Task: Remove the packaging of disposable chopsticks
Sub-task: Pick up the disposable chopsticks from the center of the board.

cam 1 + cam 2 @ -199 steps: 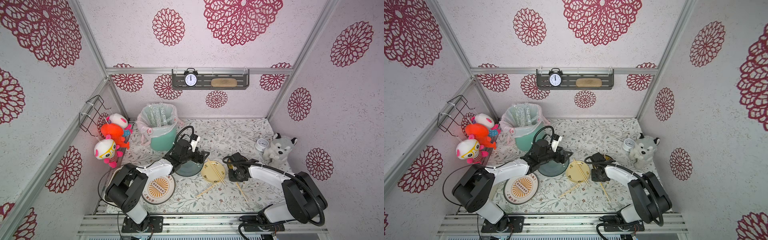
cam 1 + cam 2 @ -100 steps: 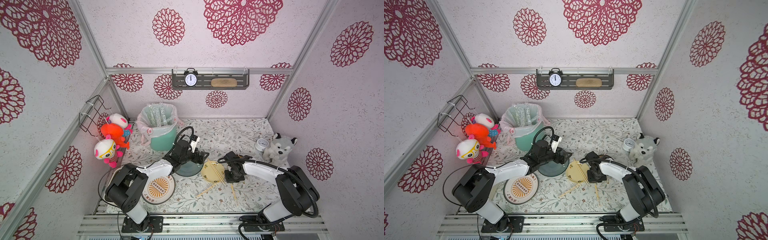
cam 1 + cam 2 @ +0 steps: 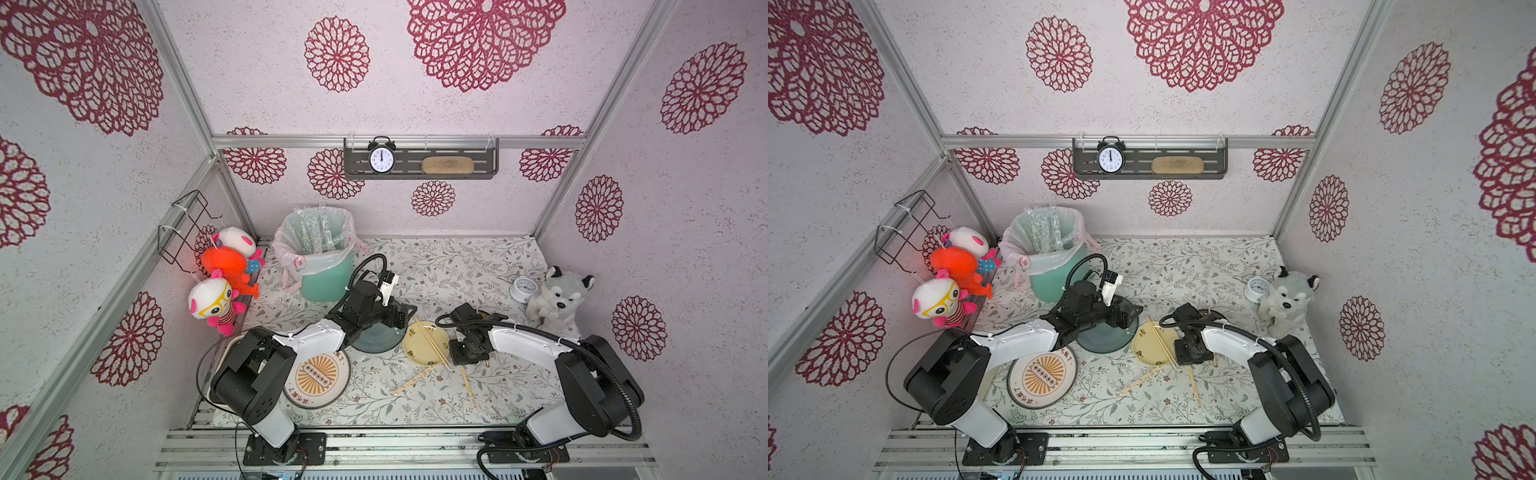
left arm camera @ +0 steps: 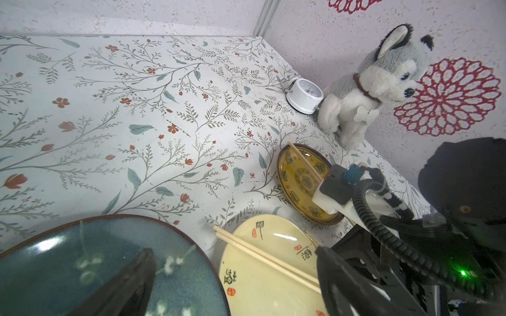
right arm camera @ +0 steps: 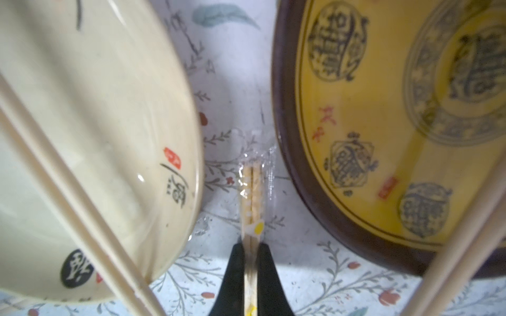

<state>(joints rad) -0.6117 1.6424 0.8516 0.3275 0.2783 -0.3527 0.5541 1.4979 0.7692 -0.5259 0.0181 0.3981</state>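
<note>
Only wrist-side: packaging point(image 5: 269, 175) around chopsticks point(image 5: 253, 188)

The left arm point(image 3: 309, 338) and the right arm point(image 3: 525, 343) are seen clad in white shells between bulky black joint housings. Black cable hoses point(image 4: 383, 228) are looped along each, the right tool point(image 5: 250, 246) is finished in black, and a green light point(image 4: 462, 272) is lit.

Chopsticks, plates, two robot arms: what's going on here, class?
The right gripper is shut on a pair of chopsticks wrapped in a clear wrapper, down between a cream plate and a yellow plate. The left gripper hangs open above a blue plate. Bare chopsticks lie across the cream plate, and empty wrappers stand in the bin.
</note>
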